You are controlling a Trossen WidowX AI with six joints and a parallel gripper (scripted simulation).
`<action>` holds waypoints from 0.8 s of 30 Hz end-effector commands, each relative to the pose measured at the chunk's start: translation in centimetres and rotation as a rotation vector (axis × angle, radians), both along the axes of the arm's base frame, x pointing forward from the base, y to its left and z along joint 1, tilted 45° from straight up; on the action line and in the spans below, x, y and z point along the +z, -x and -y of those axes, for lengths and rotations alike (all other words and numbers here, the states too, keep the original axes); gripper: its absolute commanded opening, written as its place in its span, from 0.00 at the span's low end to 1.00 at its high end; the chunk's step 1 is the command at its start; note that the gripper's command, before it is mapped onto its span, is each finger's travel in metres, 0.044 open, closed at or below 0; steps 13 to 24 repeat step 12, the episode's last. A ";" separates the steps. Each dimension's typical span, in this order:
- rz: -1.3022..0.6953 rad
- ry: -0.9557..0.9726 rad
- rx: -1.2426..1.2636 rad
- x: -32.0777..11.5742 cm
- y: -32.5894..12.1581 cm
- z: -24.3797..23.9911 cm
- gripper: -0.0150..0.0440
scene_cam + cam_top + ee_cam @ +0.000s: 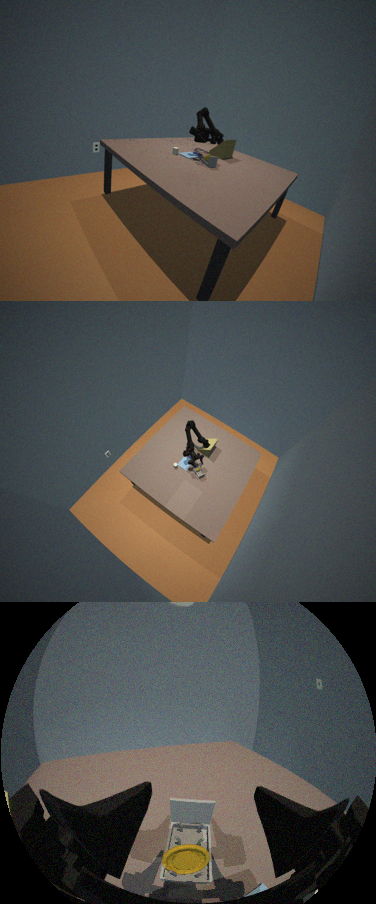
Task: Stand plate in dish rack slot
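The yellow plate [198,469] [207,157] [186,860] is in the near part of the grey-white dish rack [200,475] [212,162] [192,812]. It seems to be on its edge, its dished face toward the wrist camera. It looks tilted; how far, and how its lower edge sits between the rails, I cannot tell. More rack pegs and the tall end panel show beyond it. My gripper [197,460] [205,791] is wide open and empty, raised above and back from the rack. Nothing lies between its fingers.
A light blue mat [182,464] [185,154] [259,890] lies beside the rack, partly under the arm. A small white cup [175,465] [175,151] stands by the mat's outer side. A large olive-yellow angled block [213,442] [224,149] stands by the arm's other end.
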State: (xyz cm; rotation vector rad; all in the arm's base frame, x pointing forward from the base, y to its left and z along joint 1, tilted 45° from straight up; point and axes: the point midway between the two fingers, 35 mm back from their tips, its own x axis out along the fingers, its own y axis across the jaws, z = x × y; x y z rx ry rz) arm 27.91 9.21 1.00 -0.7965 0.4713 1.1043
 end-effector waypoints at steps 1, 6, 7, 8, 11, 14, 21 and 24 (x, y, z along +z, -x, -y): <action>-0.023 0.004 -0.023 0.5 0.0 -0.4 0.93; -0.161 0.039 -0.108 -0.1 0.4 -0.8 0.93; -0.188 0.048 -0.126 -0.2 0.4 -0.9 0.93; -0.215 0.057 -0.144 -0.3 0.5 -0.9 0.93; -0.292 0.089 -0.202 -0.6 0.9 -1.1 0.93; -0.317 0.101 -0.222 -0.6 1.0 -1.1 0.93; -0.317 0.101 -0.222 -0.6 1.0 -1.1 0.93; -0.317 0.101 -0.222 -0.6 1.0 -1.1 0.93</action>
